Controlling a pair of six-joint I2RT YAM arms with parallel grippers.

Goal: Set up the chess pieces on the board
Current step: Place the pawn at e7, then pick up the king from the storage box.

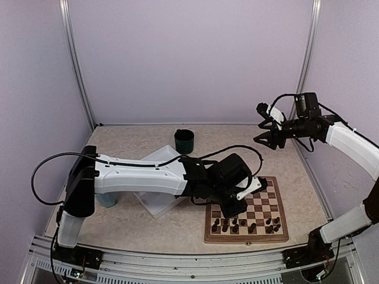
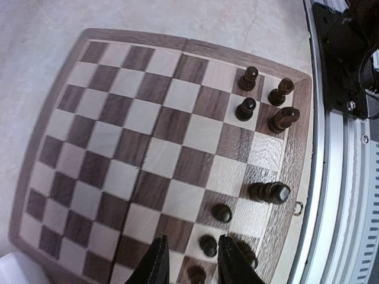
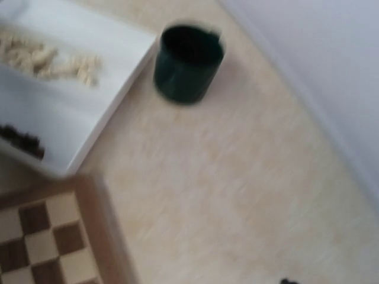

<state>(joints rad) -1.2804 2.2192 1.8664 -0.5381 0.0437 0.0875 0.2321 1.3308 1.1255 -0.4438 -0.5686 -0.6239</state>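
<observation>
The left gripper [image 2: 192, 260] stands narrowly parted, a dark pawn [image 2: 208, 245] below its empty fingers on the board [image 2: 118, 34]. Ahead and to its right, more dark chess pieces [image 2: 247, 109] stand along the near rows; the arm hides their count from above. Pale pieces [image 3: 47, 59] lie blurred in the tray [image 3: 89, 112], well left of the right gripper [image 1: 260, 125], which is spread wide and seemingly empty. I judge the task under half done.

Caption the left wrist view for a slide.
Left claw open above dark chess pieces along one edge of the board.
</observation>
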